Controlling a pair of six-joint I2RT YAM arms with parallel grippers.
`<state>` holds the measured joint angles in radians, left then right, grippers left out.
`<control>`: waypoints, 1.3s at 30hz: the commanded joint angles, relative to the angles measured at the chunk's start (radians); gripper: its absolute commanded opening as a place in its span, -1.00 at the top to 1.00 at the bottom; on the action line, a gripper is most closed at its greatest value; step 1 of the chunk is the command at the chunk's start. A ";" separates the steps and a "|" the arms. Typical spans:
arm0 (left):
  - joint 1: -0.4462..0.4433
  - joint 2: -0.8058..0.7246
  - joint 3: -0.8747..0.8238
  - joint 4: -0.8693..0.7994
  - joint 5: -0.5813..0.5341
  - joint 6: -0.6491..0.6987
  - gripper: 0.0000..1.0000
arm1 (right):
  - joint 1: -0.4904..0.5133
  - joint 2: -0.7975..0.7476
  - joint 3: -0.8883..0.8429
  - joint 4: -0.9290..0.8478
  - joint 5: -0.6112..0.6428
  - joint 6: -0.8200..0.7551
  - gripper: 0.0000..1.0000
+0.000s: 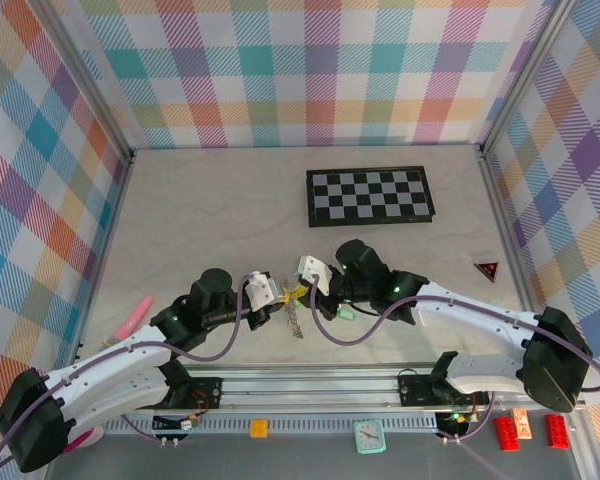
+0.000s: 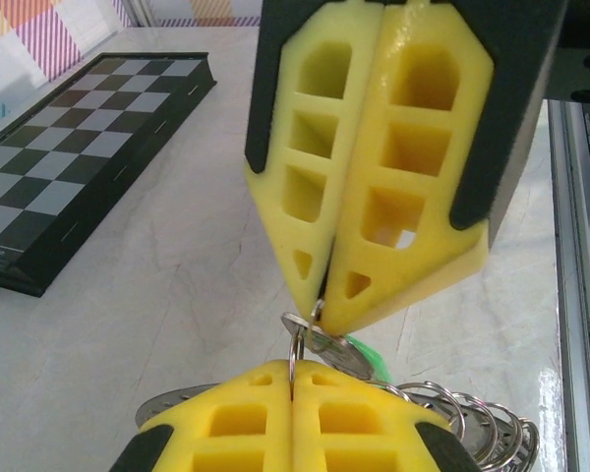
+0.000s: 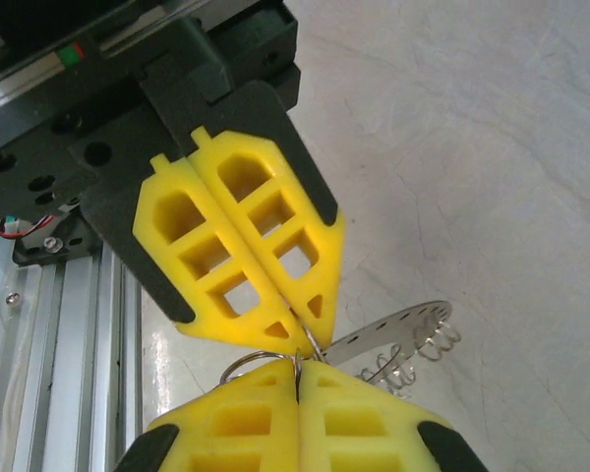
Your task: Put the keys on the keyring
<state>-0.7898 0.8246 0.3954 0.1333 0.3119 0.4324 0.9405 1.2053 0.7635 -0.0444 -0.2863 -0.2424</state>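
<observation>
1. Near edge: a small orange block [image 1: 258,428], a mint clock [image 1: 368,436] and red bricks [image 1: 505,432] sit in front of the arm bases.
2. Left side: a pink item [image 1: 132,318] lies on the counter [image 1: 210,210] beside the left arm.
3. Centre: the left gripper [image 2: 291,379] and the right gripper [image 2: 320,307] meet tip to tip above the counter.
4. Each gripper is fully closed. Both pinch the same small wire loop [image 2: 296,332].
5. The keyring [image 3: 398,329] hangs tilted just below the tips, with small rings along its edge.
6. One key [image 2: 374,359] shows its green head just right of the loop, against the keyring. Its blade is hidden.
7. A pale green piece [image 1: 345,313] lies on the counter under the right arm, too small to identify.
8. Right side: a red triangle [image 1: 487,270] lies well apart from the grippers.
9. Far side: a checkerboard [image 1: 370,195] lies flat.
</observation>
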 commanded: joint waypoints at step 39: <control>-0.034 -0.014 -0.023 0.113 -0.041 0.025 1.00 | -0.024 0.124 0.079 0.002 0.160 0.313 1.00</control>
<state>-0.7963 0.8352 0.3855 0.1631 0.2382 0.4385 0.9432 1.2919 0.7929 -0.0280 -0.1658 -0.0109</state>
